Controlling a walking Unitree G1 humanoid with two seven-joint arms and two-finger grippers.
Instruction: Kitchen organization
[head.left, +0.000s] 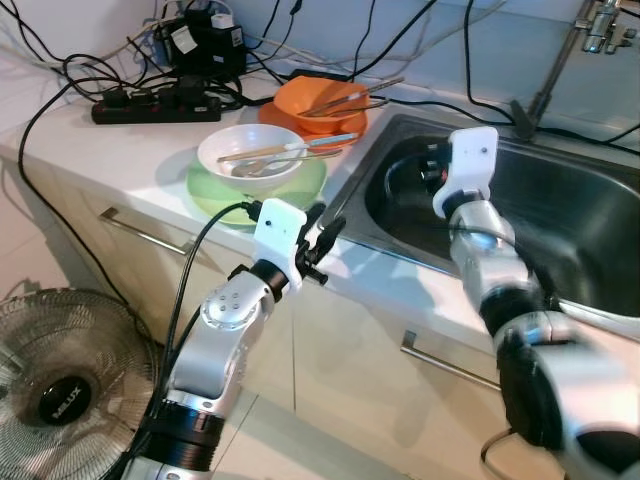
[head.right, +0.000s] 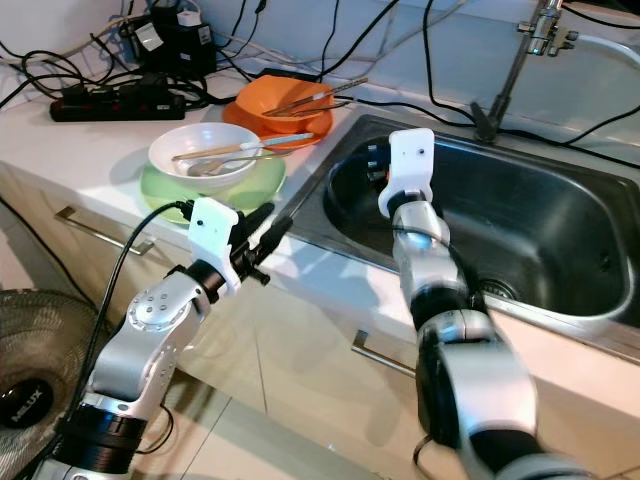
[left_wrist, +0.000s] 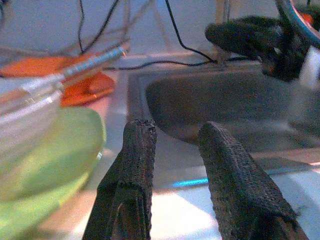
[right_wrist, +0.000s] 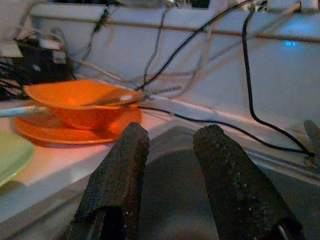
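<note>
Holding utensils, two bowls (head.left: 252, 150) (head.left: 322, 98) (white, orange) sit left of one sink (head.left: 560, 210).

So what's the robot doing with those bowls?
Nothing is picked up yet. The left gripper hangs open by the counter edge next to the white bowl on its green plate. The right gripper is open over the sink, pointing at the orange bowl.
</note>
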